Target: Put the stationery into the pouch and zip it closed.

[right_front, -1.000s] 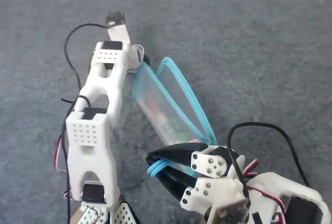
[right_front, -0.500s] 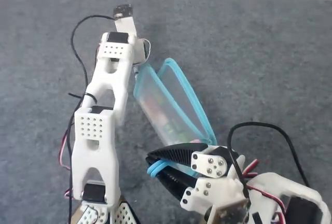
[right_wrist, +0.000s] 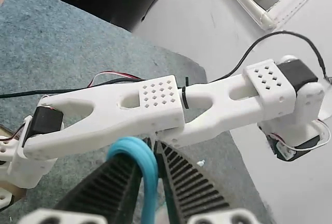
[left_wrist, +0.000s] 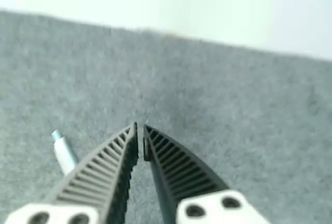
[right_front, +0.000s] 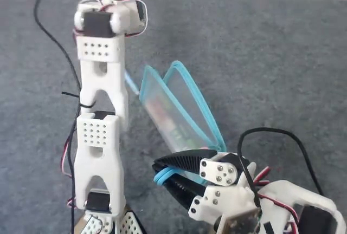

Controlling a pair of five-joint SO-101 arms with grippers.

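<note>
The grey felt tabletop (right_front: 271,55) was crossed by the white left arm (right_front: 100,115), which was raised over its far side. The clear plastic pouch with light-blue edging (right_front: 179,109) was laid between the arms. Its near end was pinched at a blue loop (right_wrist: 137,156) by the black right gripper (right_front: 160,174). The left gripper (left_wrist: 140,128) was pressed together on nothing, above the tabletop and apart from the pouch. A slim light-blue-tipped pen (left_wrist: 63,151) was seen just beside it.

I've swung the left arm (right_front: 100,109) up and back from the far end of the pouch (right_front: 179,109) — its wrist now sits high, by the rear edge of the bench (right_front: 271,55). The left gripper (left_wrist: 140,129) has come off the pouch, jaws together. A blue-tipped pen (right_front: 130,82) now shows beside the pouch — the arm covered that spot before.
</note>
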